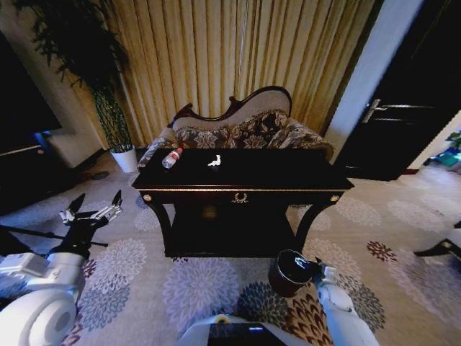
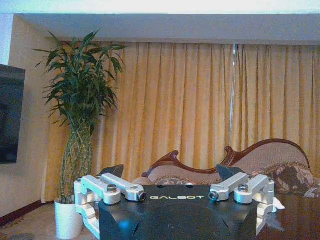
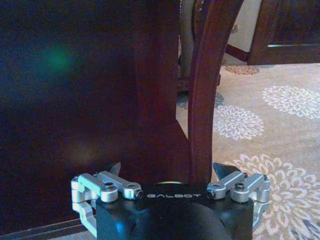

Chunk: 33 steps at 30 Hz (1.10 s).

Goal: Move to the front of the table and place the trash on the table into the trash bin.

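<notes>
Presently the left gripper [image 1: 96, 206] hangs open, jaws spread, left of the table [image 1: 288, 180] and well apart from it. Right gripper [image 3: 169, 170] is likewise open, low beside the trash bin [image 1: 287, 272] on the carpet before the table. On the tabletop lie the bottle [image 1: 171, 158] and a white paper scrap [image 1: 215, 161]. Sofa [image 1: 245, 126] stands behind.

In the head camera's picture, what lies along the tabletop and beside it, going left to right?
White plant pot → clear bottle → crumpled white paper scrap → bare dark table top.
</notes>
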### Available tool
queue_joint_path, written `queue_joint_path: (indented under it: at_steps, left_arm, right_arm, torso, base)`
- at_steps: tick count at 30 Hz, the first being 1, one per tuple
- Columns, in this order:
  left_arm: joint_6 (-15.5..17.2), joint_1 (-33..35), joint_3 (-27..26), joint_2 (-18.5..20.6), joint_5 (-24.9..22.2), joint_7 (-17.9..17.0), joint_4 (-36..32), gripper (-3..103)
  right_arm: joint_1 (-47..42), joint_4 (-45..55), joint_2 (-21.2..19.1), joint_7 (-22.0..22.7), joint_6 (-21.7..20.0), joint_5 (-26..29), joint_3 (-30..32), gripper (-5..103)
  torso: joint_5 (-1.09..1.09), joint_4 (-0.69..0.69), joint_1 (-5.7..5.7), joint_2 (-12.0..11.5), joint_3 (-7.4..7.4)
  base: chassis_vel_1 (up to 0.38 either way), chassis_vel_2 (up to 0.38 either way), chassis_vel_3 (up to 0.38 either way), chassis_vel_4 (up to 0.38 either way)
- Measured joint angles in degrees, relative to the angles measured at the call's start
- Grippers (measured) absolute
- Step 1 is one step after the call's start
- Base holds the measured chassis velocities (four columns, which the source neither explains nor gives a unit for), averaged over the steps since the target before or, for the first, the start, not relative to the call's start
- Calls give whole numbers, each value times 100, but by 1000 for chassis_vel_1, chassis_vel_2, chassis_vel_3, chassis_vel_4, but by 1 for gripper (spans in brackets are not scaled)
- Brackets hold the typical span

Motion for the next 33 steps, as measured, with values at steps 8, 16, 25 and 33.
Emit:
queue_joint_path:
  at_steps: [8,16,25,33]
  left_arm:
    - [0,-2,6,6,0,-2,0,100]
    - [0,0,8,7,3,-2,0,100]
    - [1,0,22,3,22,-3,0,100]
    - [3,10,13,-18,29,-5,0,100]
  right_arm:
    - [-59,187,28,-127,1,105,33,100]
    - [-175,593,-15,-183,182,161,124,100]
    - [-514,1901,-123,-182,118,670,256,100]
    - [-679,3455,-128,58,-357,991,411,100]
  torso:
    - [0,0,0,0,0]
    - [0,0,0,0,0]
    - [-1,0,0,0,0]
    - [1,0,0,0,0]
  base:
    - [0,0,0,0]
    - [0,0,0,0]
    - [0,0,0,0]
    - [0,0,0,0]
